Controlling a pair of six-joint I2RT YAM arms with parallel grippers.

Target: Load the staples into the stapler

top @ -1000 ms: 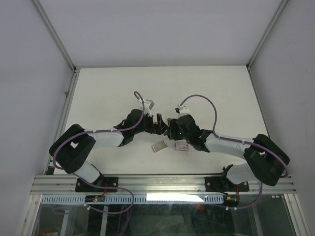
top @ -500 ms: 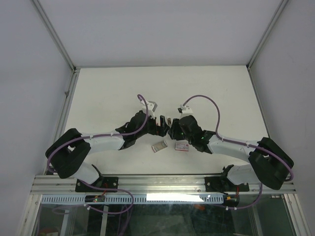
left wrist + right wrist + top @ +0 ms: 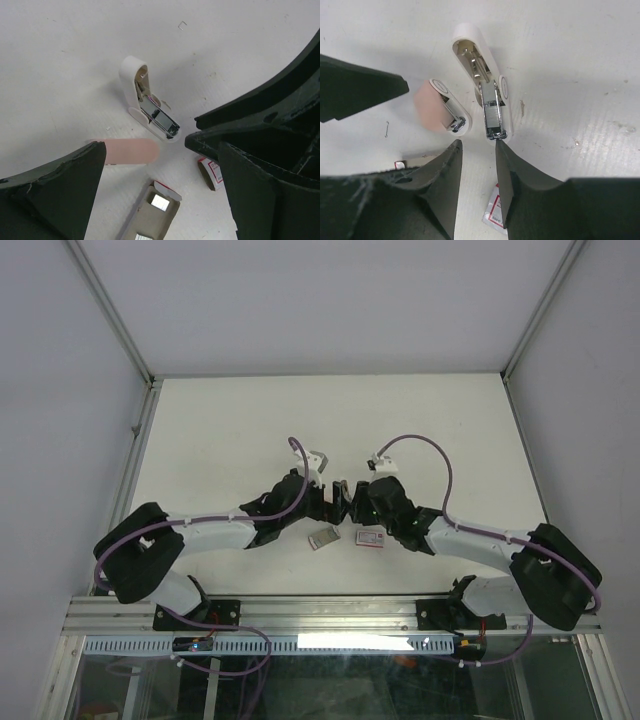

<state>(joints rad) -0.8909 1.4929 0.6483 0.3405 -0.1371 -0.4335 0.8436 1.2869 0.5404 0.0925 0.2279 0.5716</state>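
A small white stapler [image 3: 481,80] lies opened flat on the table, its silvery metal channel [image 3: 493,114] exposed; it also shows in the left wrist view [image 3: 145,102]. A pink-and-white oblong piece [image 3: 442,107] lies beside it. The grey staple tray [image 3: 322,537] with silvery strips [image 3: 160,201] lies near the white red-labelled box sleeve [image 3: 371,537], which also shows in both wrist views [image 3: 212,172] [image 3: 495,215]. My left gripper [image 3: 325,502] [image 3: 147,145] is open and empty above the tray. My right gripper [image 3: 350,505] [image 3: 477,145] is open a little and empty, its tips just short of the stapler's channel end.
A loose bent staple [image 3: 182,25] lies on the table beyond the stapler, another [image 3: 386,129] lies left of the pink piece. White walls and aluminium rails [image 3: 140,430] bound the table. The two grippers sit very close together mid-table.
Both grippers have moved slightly to the right. The left arm has stretched further right. The tray and box have not moved.
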